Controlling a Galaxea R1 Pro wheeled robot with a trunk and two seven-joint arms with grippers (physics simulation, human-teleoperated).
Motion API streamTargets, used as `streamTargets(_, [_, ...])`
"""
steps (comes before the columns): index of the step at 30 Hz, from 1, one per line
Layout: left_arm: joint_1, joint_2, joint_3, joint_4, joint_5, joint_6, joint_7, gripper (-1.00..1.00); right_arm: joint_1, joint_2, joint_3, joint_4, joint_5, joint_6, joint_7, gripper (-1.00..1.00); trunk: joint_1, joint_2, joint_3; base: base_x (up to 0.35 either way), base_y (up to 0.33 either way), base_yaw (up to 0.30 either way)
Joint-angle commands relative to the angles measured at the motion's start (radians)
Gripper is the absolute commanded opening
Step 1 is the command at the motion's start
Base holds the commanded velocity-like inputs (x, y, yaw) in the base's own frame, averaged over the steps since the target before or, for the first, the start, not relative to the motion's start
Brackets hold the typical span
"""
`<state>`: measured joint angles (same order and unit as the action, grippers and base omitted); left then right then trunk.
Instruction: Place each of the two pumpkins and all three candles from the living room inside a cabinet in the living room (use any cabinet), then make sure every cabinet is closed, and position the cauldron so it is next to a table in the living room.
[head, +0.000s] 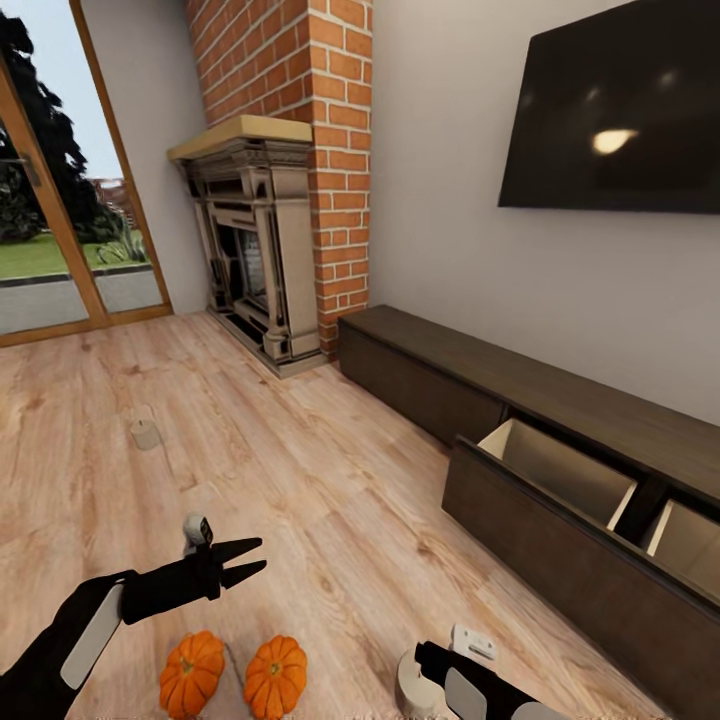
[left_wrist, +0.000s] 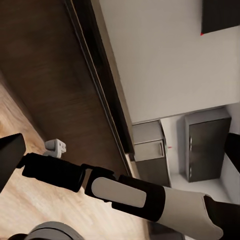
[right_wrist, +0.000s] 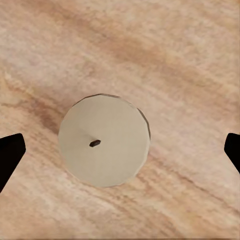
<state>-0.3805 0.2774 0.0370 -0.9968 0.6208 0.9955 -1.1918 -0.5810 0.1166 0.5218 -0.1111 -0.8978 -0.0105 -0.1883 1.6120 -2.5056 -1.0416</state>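
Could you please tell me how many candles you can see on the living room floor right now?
2 for certain: one candle far out on the floor toward the fireplace, another candle directly beneath the right gripper. Others may be hidden.

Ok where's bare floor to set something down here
Free: the wide floor between the far candle, fireplace and open drawer. Crowded: near the robot, around both pumpkins, the left gripper and the candle beneath the right gripper.
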Motion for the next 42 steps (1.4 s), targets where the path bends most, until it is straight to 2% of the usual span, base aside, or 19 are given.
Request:
streamTargets(1, [0.000, 0.001, 0.000, 0.000, 0.002, 0.006, -0.002, 1.00, 0.000, 0.000, 0.009, -0.001, -0.009, -0.001, -0.005, 1.00, 0.000, -0.001, -0.005, 0.000, 0.000, 0.000])
streamTargets(7, [0.000, 0.004, 0.000, 0.000, 0.003, 0.006, -0.007, 1.00, 0.000, 0.000, 0.009, -0.001, -0.009, -0.003, -0.004, 1.00, 0.001, -0.001, -0.009, 0.000, 0.000, 0.000])
streamTargets(10, [0.000, 0.010, -0.001, 0.000, 0.002, 0.006, -0.046, 1.00, 0.000, 0.000, 0.009, -0.001, -0.009, -0.003, -0.004, 1.00, 0.001, -0.001, -0.009, 0.000, 0.000, 0.000])
streamTargets(12, [0.000, 0.023, -0.003, 0.000, 0.002, 0.006, -0.072, 1.00, 0.000, 0.000, 0.009, -0.001, -0.009, -0.003, -0.004, 1.00, 0.001, -0.001, -0.009, 0.000, 0.009, 0.000])
streamTargets(15, [-0.001, 0.030, -0.003, 0.001, 0.002, 0.006, -0.082, 1.00, 0.000, 0.000, 0.009, -0.001, -0.009, -0.003, -0.003, 1.00, 0.001, -0.001, -0.009, 0.023, 0.068, 0.000])
streamTargets(40, [0.000, 0.033, -0.003, 0.000, 0.002, 0.006, -0.089, 1.00, 0.000, -0.002, 0.009, -0.001, -0.009, -0.003, -0.002, 1.00, 0.001, -0.001, -0.009, 0.050, 0.055, 0.000])
streamTargets(42, [0.000, 0.033, -0.003, 0.000, 0.002, 0.006, -0.089, 1.00, 0.000, -0.002, 0.009, -0.001, -0.009, -0.003, -0.002, 1.00, 0.002, -0.001, -0.016, 0.000, 0.000, 0.000])
